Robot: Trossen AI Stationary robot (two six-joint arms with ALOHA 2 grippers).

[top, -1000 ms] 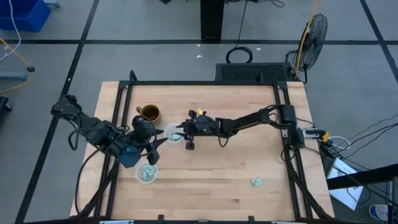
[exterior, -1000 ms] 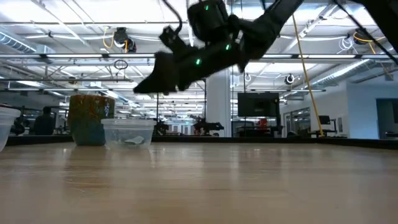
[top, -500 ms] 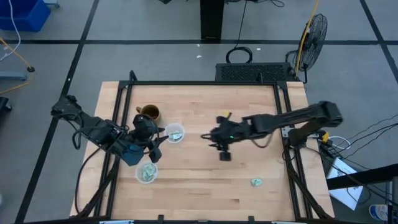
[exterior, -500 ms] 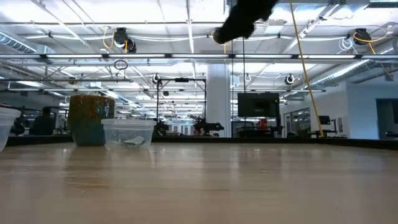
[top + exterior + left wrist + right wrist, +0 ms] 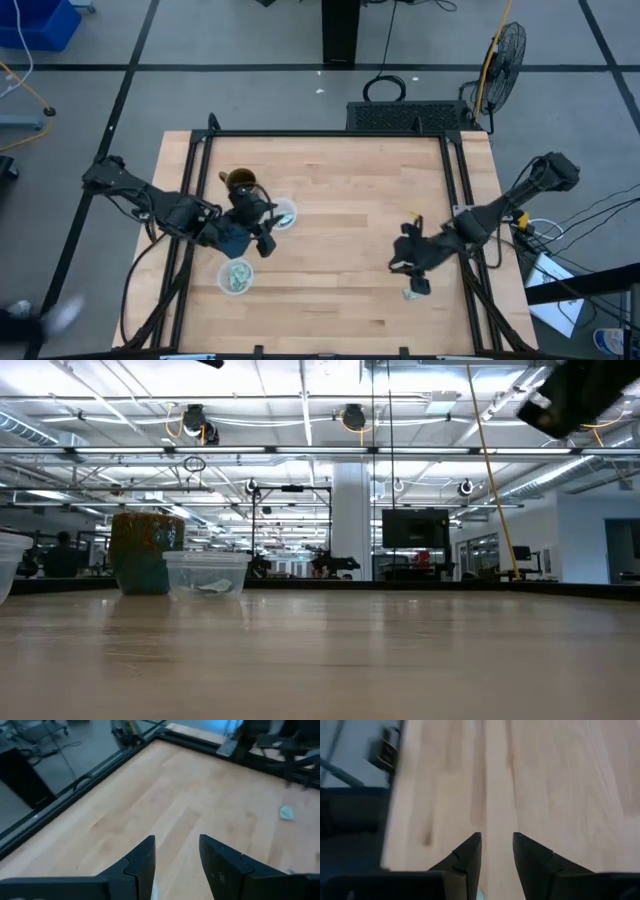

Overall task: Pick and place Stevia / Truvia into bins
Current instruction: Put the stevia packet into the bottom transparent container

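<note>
wooden table (image 5: pixel 330 200) centre, grippers apart

On the table (image 5: pixel 330 290), a mug (image 5: pixel 238 181) stands at rear left, one cup (image 5: pixel 283 214) just right of it, a second cup (image 5: pixel 236 277) nearer the front, and a lone sachet (image 5: pixel 411 294) lies front right.

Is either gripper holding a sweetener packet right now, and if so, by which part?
Neither. The left gripper and right gripper both show open, empty fingers over bare table.
</note>
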